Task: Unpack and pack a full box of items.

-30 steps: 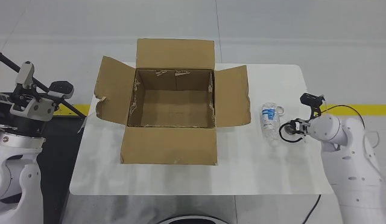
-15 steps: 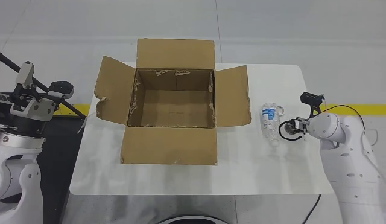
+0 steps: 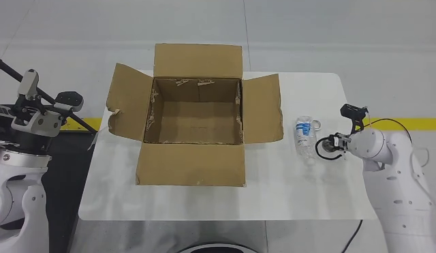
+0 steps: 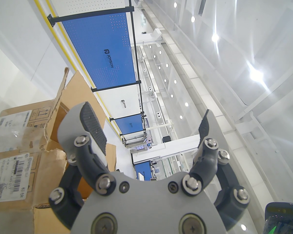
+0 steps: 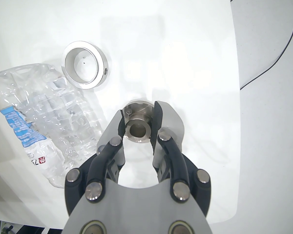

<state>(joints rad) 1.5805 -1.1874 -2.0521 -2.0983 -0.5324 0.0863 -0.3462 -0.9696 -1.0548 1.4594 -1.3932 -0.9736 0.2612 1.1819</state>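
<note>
Cardboard box point(image 3: 196, 120) sits open in the middle of the white table point(image 3: 300, 185), all four flaps splayed outward, and to its right lie a crushed clear plastic bottle point(image 5: 31, 113) and, just beside it, a metal ring point(image 5: 84, 64). Near those two, the right gripper point(image 5: 139, 115) has its jaws open around what looks like a small flanged metal bushing point(image 5: 138, 129), low over the table. Beyond the table's left edge the left gripper point(image 4: 146, 116) points up toward the ceiling, jaws wide apart.
</note>
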